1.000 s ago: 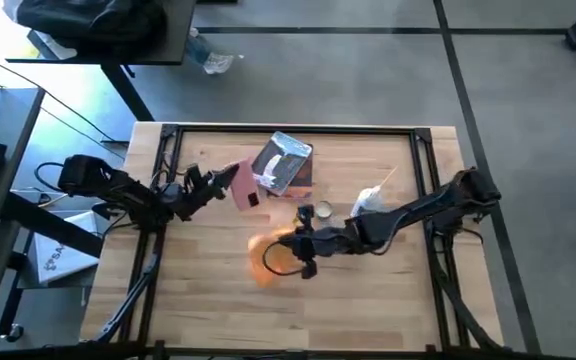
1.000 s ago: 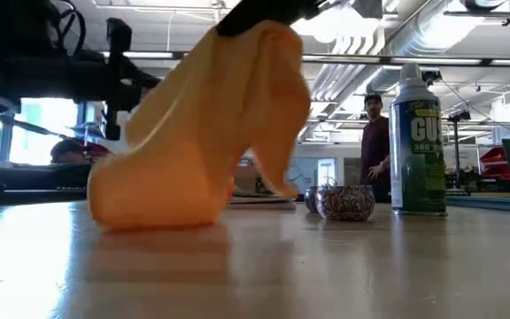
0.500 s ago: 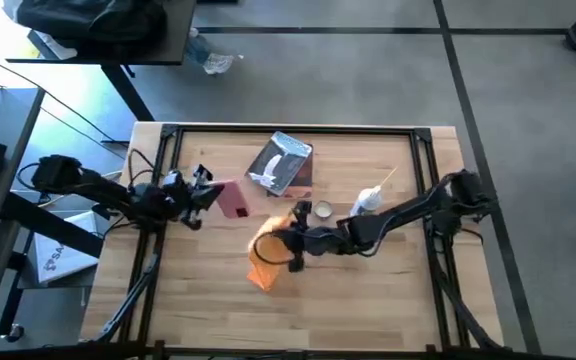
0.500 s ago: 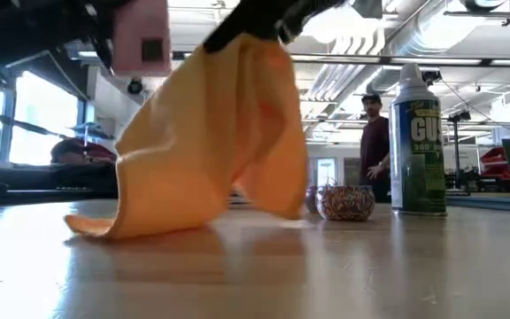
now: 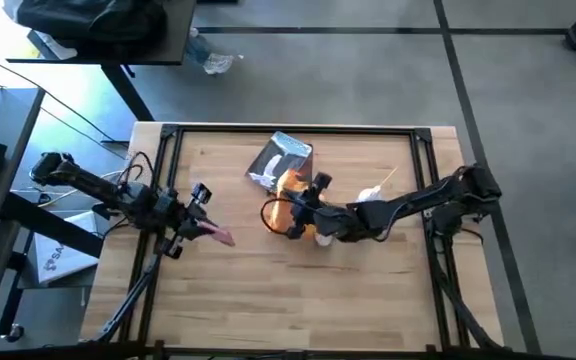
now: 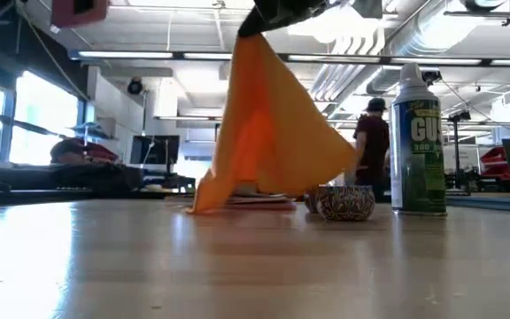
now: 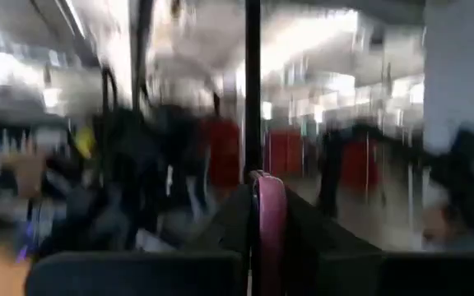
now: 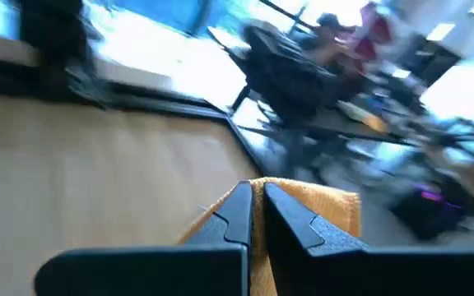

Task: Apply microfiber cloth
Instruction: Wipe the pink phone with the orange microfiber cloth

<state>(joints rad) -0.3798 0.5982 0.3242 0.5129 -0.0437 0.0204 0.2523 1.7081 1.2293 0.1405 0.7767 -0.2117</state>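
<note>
Pale wooden surface (image 5: 298, 300) with a dark frame fills my overhead view, and behind it the level camera looks into a lit workshop where a person (image 6: 372, 146) stands far back. My right gripper (image 5: 290, 214) is pinched tight on the microfiber cloth (image 6: 268, 133), holding it lifted near the middle of the surface, just in front of the grey-blue packet (image 5: 280, 162). From table height I see the cloth hanging in a cone from that grip, its lower corner brushing the wood beside a small patterned tin (image 6: 344, 202) and a green spray can (image 6: 418, 142). My left gripper (image 5: 204, 228) sits over the left side of the surface, well apart from the cloth, closed on a thin pink object (image 7: 270, 226) that shows edge-on between its fingers in the left wrist view.
</note>
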